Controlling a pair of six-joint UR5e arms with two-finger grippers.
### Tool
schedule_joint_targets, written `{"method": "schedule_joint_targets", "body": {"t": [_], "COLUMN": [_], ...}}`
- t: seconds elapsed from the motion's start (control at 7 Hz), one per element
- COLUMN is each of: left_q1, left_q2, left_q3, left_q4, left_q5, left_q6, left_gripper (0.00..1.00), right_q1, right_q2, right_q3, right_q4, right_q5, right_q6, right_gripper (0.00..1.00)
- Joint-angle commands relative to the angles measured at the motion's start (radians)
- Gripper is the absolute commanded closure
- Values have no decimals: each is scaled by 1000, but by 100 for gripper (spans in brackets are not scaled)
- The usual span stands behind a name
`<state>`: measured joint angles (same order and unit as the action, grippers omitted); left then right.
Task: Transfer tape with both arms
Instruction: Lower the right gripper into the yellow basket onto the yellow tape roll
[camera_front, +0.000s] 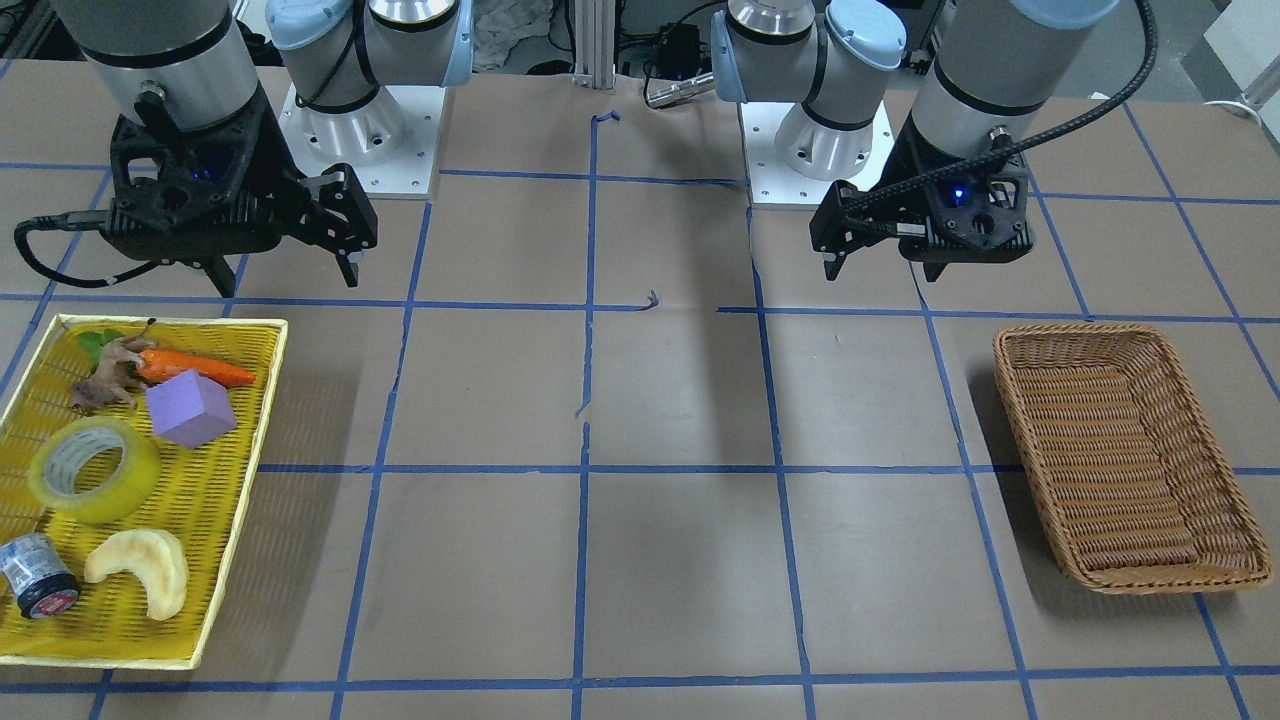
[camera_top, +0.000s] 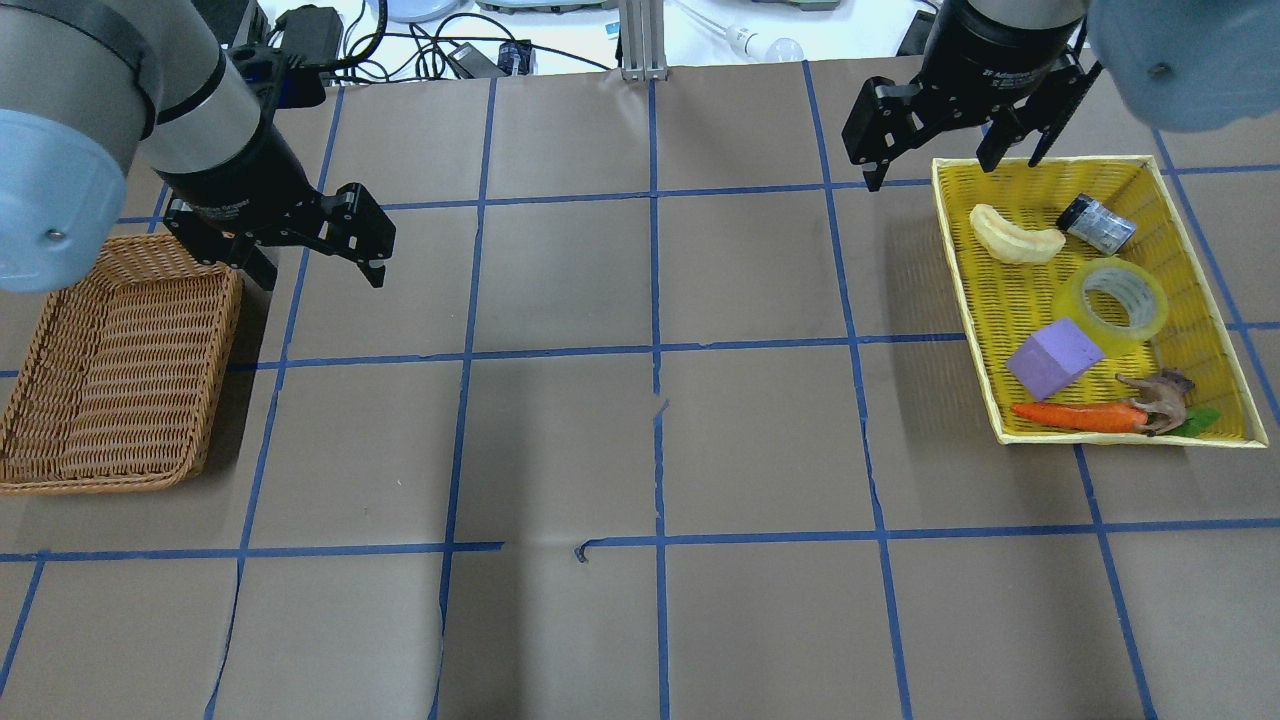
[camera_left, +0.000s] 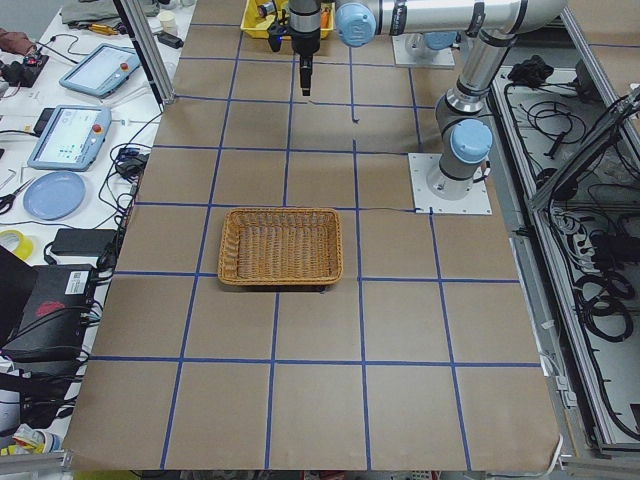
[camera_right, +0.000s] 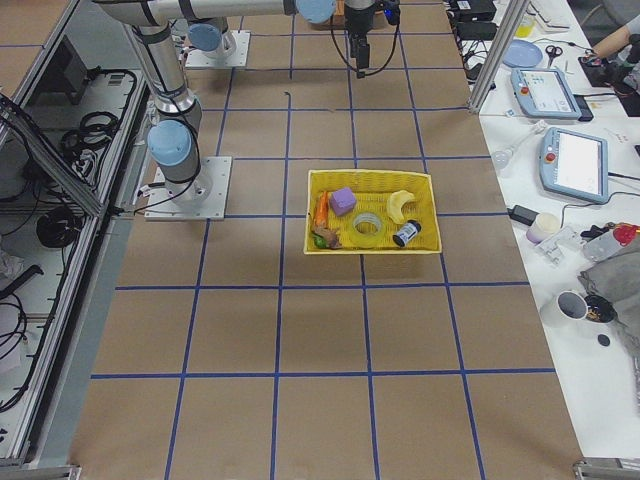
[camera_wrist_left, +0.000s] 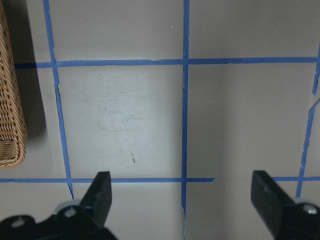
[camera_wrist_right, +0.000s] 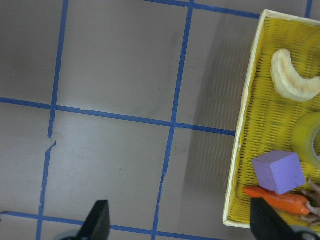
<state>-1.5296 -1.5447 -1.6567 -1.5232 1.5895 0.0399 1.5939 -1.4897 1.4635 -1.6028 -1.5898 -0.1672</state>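
The tape (camera_front: 95, 470), a yellow translucent roll with a pale core, lies flat in the yellow tray (camera_front: 244, 480). It also shows in the overhead view (camera_top: 1115, 300), and its edge shows in the right wrist view (camera_wrist_right: 307, 142). My right gripper (camera_top: 950, 170) is open and empty. It hovers over the tray's far corner, apart from the tape. My left gripper (camera_top: 320, 275) is open and empty beside the wicker basket (camera_top: 100, 380). Its fingers (camera_wrist_left: 100, 195) frame bare table.
The tray also holds a purple block (camera_top: 1053, 357), a carrot (camera_top: 1075, 415), a toy animal (camera_top: 1160, 395), a pale crescent (camera_top: 1015, 238) and a dark cylinder with a red end (camera_front: 35, 575). The basket has nothing in it. Blue tape lines grid the brown table.
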Motion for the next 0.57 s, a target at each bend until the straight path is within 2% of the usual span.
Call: {"method": "schedule_joint_targets", "body": {"t": [0.0, 0.43], "left_q1": [0, -1], "left_q2": [0, -1], "left_q3": [0, -3], "left_q4": [0, 0], "left_q5": [1, 0], "left_q6": [0, -2], "left_gripper": [0, 0], "right_q1": [-102, -346], "right_q2": [61, 169], "right_q3": [-9, 23], "right_q4": [-3, -26], "right_q5": [-10, -61], "right_q6": [-282, -736], "right_gripper": [0, 0]}}
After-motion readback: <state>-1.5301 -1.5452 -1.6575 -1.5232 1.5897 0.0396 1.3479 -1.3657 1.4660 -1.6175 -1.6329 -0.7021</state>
